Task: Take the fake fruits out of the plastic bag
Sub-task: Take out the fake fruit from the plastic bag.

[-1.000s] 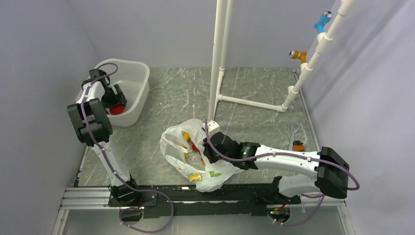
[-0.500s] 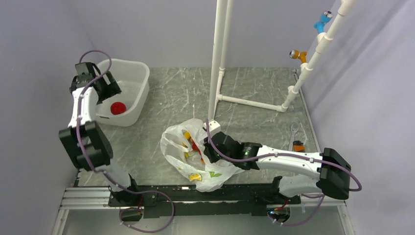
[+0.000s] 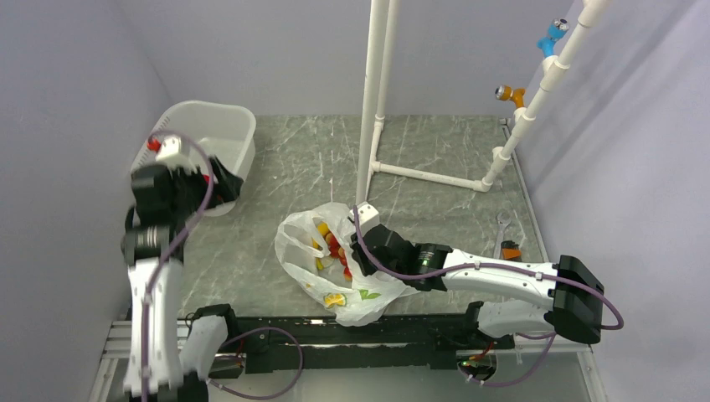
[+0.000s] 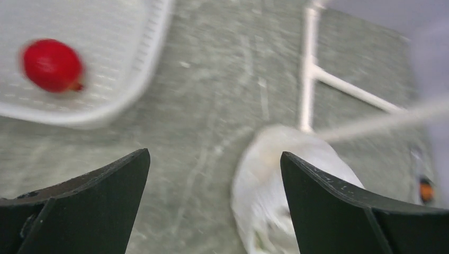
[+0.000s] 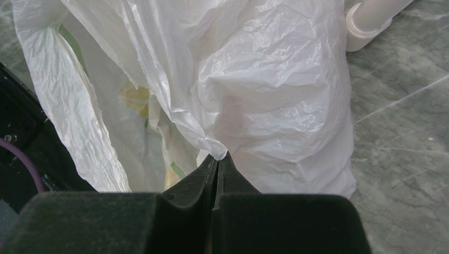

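Observation:
The plastic bag [image 3: 356, 297] lies crumpled at the table's front middle with its mouth open. Inside it a yellow banana [image 3: 320, 229] and small red balls [image 3: 335, 248] show. My right gripper [image 3: 358, 251] is shut on a fold of the bag's rim, seen up close in the right wrist view [image 5: 217, 156] with the bag [image 5: 275, 95] beyond. The larger red round fruit [image 4: 52, 65] lies in the white tub [image 4: 106, 114]. My left gripper [image 4: 214, 156] is open and empty, held above the table between the tub and the bag [image 4: 286, 174]. From above, the left gripper [image 3: 219, 180] is by the tub's near right side.
The white tub [image 3: 230, 126] stands at the back left. A white PVC pipe frame [image 3: 373, 100] rises behind the bag and runs to the right. A wrench [image 3: 505, 228] and a small orange thing [image 3: 511, 249] lie near the right edge.
My left gripper let go of the red fruit in the tub, rose out and swung toward the bag, still blurred with motion. My right gripper keeps its hold on the bag.

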`<action>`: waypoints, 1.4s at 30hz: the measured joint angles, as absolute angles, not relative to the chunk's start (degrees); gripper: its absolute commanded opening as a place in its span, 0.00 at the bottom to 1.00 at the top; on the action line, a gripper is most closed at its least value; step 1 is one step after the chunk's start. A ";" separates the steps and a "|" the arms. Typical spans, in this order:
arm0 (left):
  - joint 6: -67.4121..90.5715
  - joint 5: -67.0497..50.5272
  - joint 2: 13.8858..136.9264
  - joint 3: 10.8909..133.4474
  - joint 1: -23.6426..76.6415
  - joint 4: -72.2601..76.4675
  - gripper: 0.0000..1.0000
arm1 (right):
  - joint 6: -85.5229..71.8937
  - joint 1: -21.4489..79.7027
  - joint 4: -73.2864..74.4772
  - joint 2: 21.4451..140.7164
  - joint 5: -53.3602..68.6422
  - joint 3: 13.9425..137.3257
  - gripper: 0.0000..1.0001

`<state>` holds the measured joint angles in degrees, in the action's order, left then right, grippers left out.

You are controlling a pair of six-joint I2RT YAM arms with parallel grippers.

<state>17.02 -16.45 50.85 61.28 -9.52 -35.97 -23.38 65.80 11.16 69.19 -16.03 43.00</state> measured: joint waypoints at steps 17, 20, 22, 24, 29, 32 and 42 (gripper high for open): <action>40.86 -30.81 12.53 26.00 13.23 -33.52 0.81 | -21.85 65.80 11.20 66.02 -18.85 41.78 0.00; 42.76 -30.79 11.86 25.96 14.59 -30.92 0.76 | -22.06 65.76 11.20 66.00 -18.79 41.17 0.00; 43.22 -30.72 12.60 26.04 15.29 -29.56 0.72 | -22.09 65.76 11.18 66.00 -18.76 40.99 0.00; 43.62 -30.26 14.68 26.06 16.82 -27.90 0.70 | -22.15 65.76 11.11 66.00 -18.76 40.86 0.00; 44.31 -19.86 22.09 26.33 30.85 -25.17 0.68 | -22.46 65.76 11.09 66.06 -18.76 40.75 0.00; 44.86 -9.41 28.53 27.35 44.40 -23.00 0.65 | -22.48 65.76 11.09 66.22 -18.81 40.75 0.00; 47.03 19.03 54.24 35.29 64.38 -16.45 0.53 | -22.74 65.67 11.27 64.86 -19.00 39.44 0.00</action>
